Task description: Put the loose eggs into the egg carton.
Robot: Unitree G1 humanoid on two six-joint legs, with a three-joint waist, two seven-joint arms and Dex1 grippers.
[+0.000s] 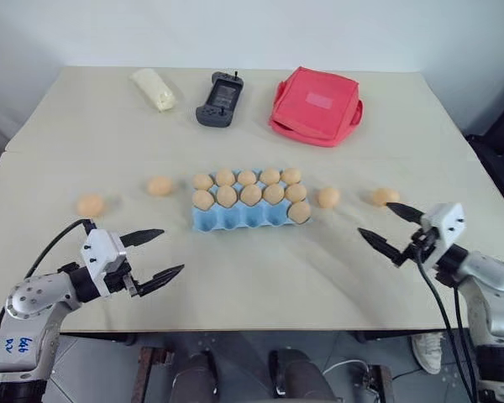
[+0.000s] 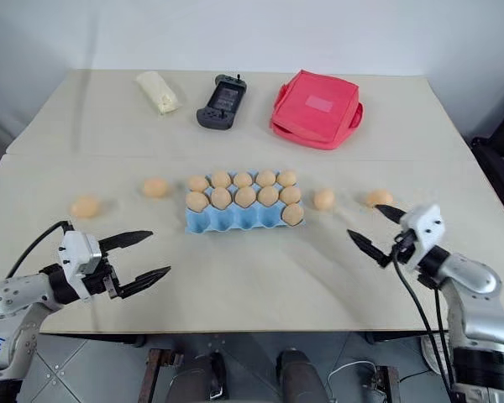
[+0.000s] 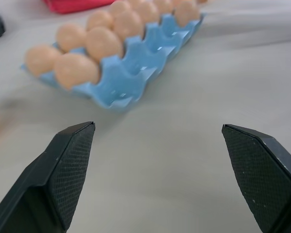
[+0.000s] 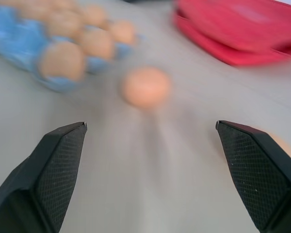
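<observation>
The light blue egg carton (image 1: pixel 235 220) lies mid-table; its two back rows are full of tan eggs and one more sits at the right end of the front row. Two loose eggs (image 1: pixel 90 205) (image 1: pixel 160 185) lie to its left, and two others (image 1: pixel 328 197) (image 1: pixel 385 196) to its right. My left gripper (image 1: pixel 172 251) hovers open and empty near the front left, pointing toward the carton (image 3: pixel 131 73). On the right, my right gripper (image 1: pixel 375 218) is open and empty, just in front of the rightmost egg, with the nearer egg (image 4: pixel 145 87) ahead of it.
Along the table's back stand a pale cream packet (image 1: pixel 155 89), a black handheld game device (image 1: pixel 220 99) and a red fabric pouch (image 1: pixel 317 105). The table's front edge runs just under both grippers.
</observation>
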